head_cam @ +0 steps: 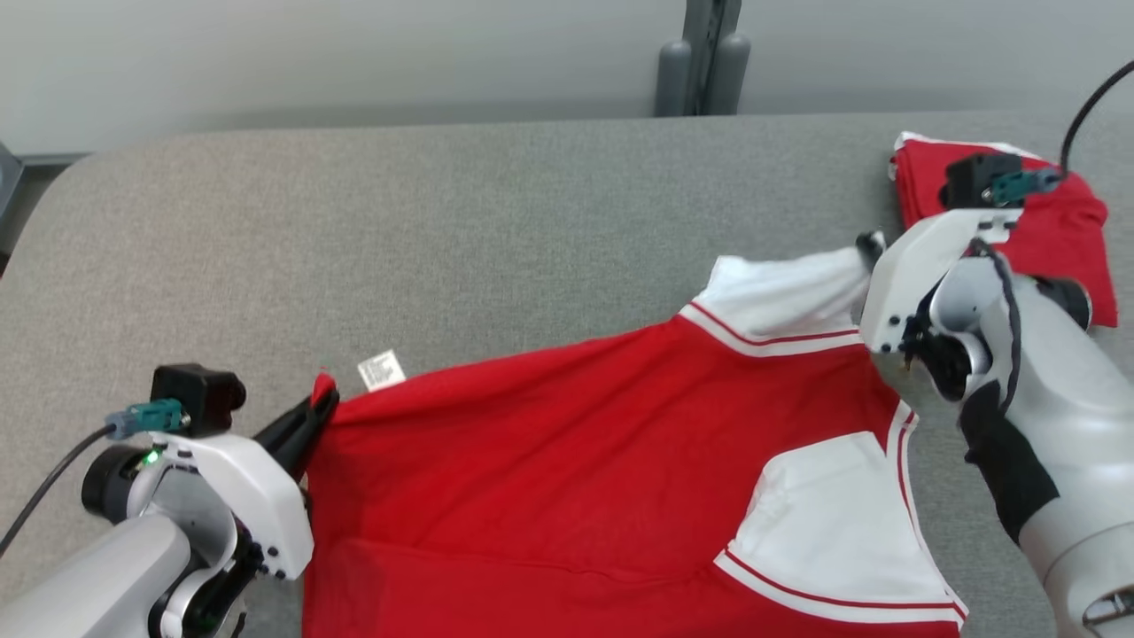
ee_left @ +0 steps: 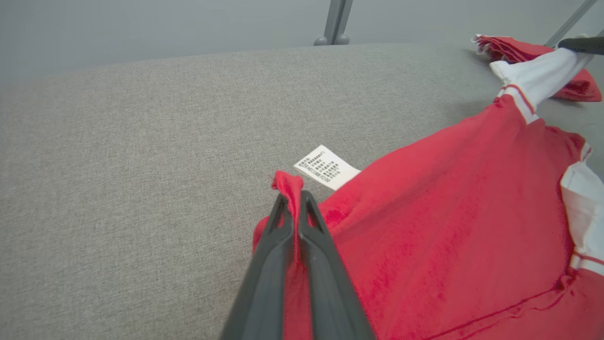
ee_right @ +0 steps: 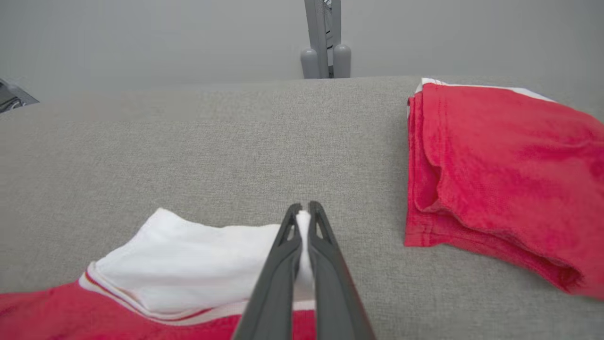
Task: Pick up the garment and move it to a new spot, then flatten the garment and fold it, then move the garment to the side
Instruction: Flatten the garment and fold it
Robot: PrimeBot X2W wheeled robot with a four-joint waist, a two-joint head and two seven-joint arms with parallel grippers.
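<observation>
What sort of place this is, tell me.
Probably a laundry-folding test bench: a grey cloth-covered table, a red-and-white shirt stretched over it, and a folded red garment set aside.

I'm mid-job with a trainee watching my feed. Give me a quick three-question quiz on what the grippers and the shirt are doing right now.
1. True or false: the left gripper is shut on a red corner of the shirt.
2. The right gripper pinches: A the white sleeve; B a red hem; C nothing.
3. Fill in: the folded red garment lies on the table nearest the ___ gripper.
Key: 1 true; 2 A; 3 right.
</observation>
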